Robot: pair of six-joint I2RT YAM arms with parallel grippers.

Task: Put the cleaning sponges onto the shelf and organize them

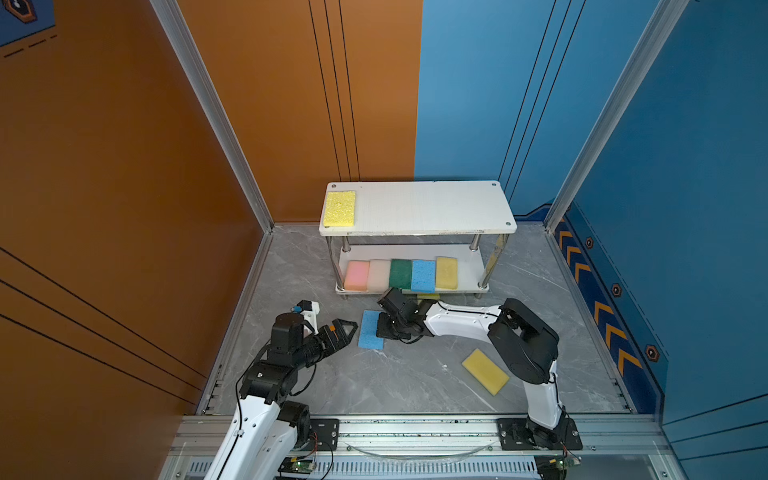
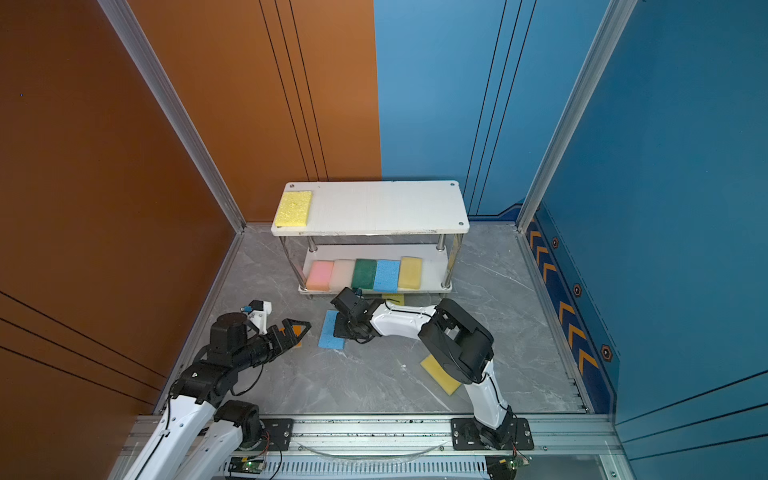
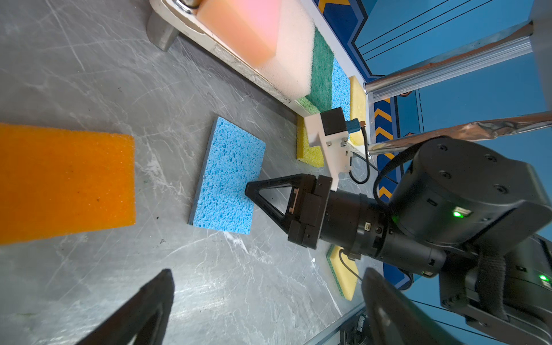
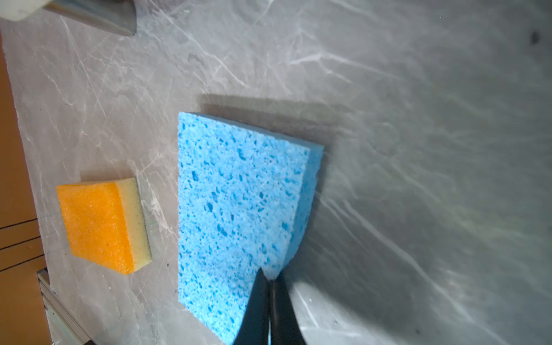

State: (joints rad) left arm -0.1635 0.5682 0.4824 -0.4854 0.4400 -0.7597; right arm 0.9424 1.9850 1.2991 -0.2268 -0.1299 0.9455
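My grey desk (image 1: 374, 374) carries the shelf (image 1: 436, 208). Its top board bears a bright yellow sponge (image 1: 340, 208) at the left end. The lower board bears a row: pink sponge (image 1: 356, 275), off-white sponge (image 1: 378, 274), green sponge (image 1: 400, 273), blue sponge (image 1: 423, 275), pale yellow sponge (image 1: 446, 272). On the desk lie a loose blue sponge (image 1: 369, 330), an orange sponge (image 3: 65, 182) and a slanted yellow sponge (image 1: 485, 371).

2 white arms (image 1: 461, 318), black joints (image 1: 523, 336), triangular black claws (image 3: 247, 191)

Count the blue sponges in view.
2. One sponge sits on the shelf's lower board; the other sponge is on the table, edge pinched by the right gripper. Arms may hide more.
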